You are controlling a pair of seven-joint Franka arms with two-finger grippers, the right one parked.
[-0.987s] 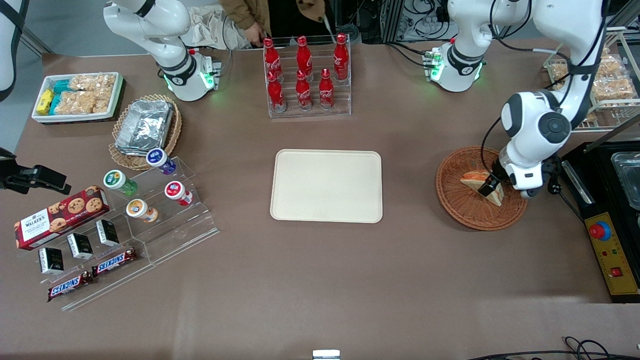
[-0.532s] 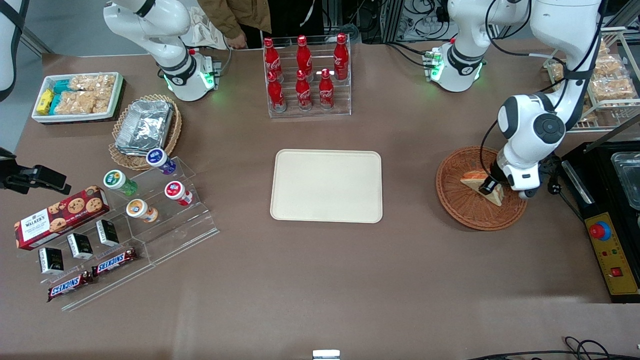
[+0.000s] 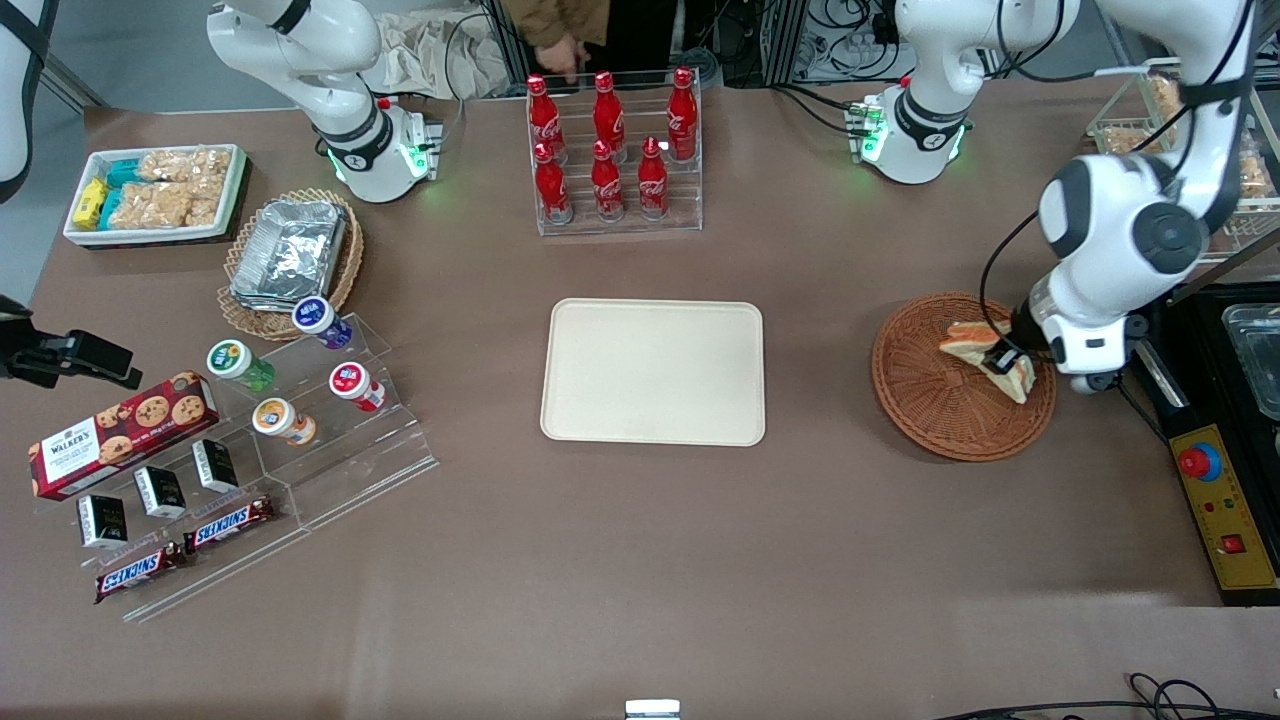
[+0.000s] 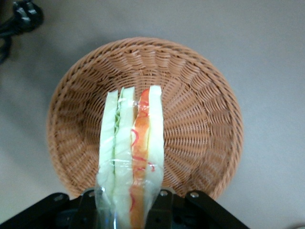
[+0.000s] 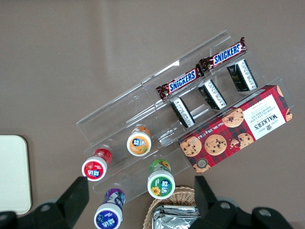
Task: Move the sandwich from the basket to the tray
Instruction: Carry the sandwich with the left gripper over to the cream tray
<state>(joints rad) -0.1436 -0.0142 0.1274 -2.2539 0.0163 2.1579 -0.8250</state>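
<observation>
The sandwich, a clear-wrapped wedge of white bread with orange-red and green layers, hangs above the round reddish-brown wicker basket. My gripper is shut on it, over the part of the basket nearest the working arm's end of the table. In the left wrist view the sandwich stands on edge between the black fingers, with the empty basket below it. The cream-beige tray lies flat at mid-table with nothing on it, toward the parked arm's end from the basket.
A black control box with a red button sits beside the basket at the working arm's end. A rack of red cola bottles stands farther from the front camera than the tray. An acrylic stand with snacks lies toward the parked arm's end.
My gripper, shut on the sandwich, has risen and lifted the wedge off the basket floor. It has shifted slightly toward the working arm's end. The basket and tray have not moved.
</observation>
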